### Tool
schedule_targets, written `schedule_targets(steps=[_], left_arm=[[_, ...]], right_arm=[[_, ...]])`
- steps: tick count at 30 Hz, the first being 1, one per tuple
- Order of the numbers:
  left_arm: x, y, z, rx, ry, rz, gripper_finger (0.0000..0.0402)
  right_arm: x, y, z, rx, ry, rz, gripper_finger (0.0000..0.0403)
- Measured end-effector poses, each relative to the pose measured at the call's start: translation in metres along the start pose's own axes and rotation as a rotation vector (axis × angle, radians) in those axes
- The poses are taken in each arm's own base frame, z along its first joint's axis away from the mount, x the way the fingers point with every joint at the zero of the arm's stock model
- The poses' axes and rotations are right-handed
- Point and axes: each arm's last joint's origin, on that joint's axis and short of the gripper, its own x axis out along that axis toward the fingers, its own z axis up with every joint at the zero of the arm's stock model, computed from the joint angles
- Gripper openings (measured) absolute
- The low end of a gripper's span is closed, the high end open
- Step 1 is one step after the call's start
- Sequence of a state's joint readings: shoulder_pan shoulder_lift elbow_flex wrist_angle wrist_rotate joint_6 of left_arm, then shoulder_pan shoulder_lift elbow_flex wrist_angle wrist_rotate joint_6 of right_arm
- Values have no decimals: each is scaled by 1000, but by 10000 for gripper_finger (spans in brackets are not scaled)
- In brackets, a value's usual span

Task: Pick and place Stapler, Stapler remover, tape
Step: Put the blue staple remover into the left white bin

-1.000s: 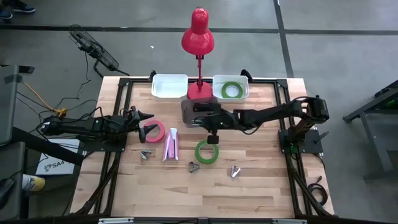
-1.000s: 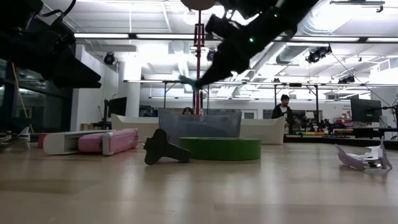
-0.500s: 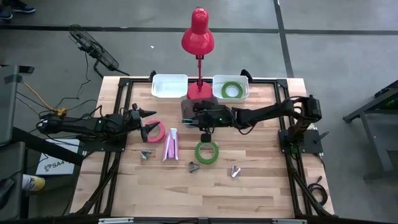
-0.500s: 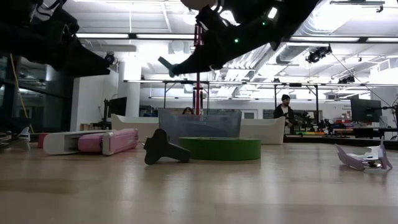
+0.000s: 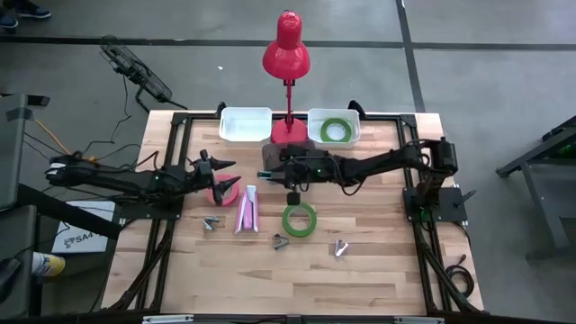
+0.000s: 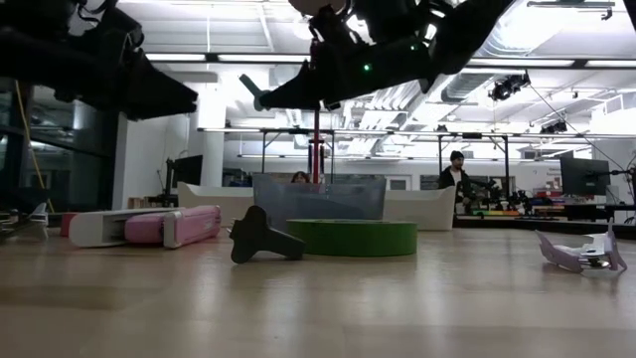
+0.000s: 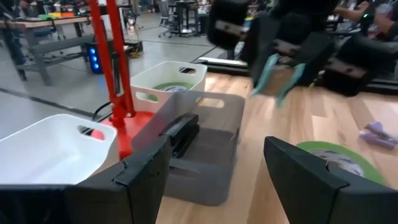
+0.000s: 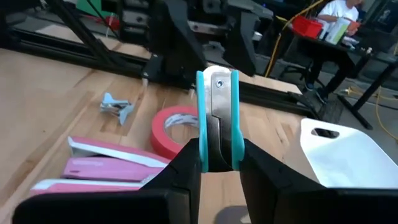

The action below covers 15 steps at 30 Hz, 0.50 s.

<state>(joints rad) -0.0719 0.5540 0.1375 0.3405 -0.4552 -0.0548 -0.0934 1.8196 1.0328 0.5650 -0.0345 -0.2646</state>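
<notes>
Right gripper (image 5: 270, 174): reaches from the right side of the table toward the centre, raised above the wood, over the near-left part of the grey tray. Its fingers are clenched on a teal stapler remover (image 8: 217, 118), which stands upright between them in the right wrist view.
Left gripper (image 5: 225, 175): stretched in from the left side, poised above the pink tape (image 5: 225, 189). Its fingers (image 7: 314, 180) are spread wide apart and hold nothing.
Pink tape: lies flat on the table, left of centre, just left of the pink stapler (image 5: 246, 209).
Pink stapler: lies on the wood with its length running near to far, between the pink tape and the green tape (image 5: 300, 220).
Green tape: a flat ring on the table near the centre, on the near side of the right gripper.
Second green tape (image 5: 335, 130): lies inside the far right white bin (image 5: 355, 128).
Far left white bin (image 5: 245, 125): sits at the far edge, left of the red lamp (image 5: 287, 58).
Grey tray (image 7: 211, 149): sits just in front of the lamp base, with a dark stapler (image 7: 181, 132) in it.
Loose stapler removers: a grey one (image 5: 211, 222) near left, a dark one (image 5: 281, 240) near centre, a pale one (image 5: 340, 247) to its right.
Room behind: a person (image 6: 454, 169) stands far off.
</notes>
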Motion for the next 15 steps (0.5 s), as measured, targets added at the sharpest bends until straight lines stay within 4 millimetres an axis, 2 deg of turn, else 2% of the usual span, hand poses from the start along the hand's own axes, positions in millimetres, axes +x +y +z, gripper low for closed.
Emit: schedule_targets(steps=[15], left_arm=[[21, -11, 1, 23, -85, -42, 257]], right_arm=[[0, -4, -2, 16, 5, 5, 74]])
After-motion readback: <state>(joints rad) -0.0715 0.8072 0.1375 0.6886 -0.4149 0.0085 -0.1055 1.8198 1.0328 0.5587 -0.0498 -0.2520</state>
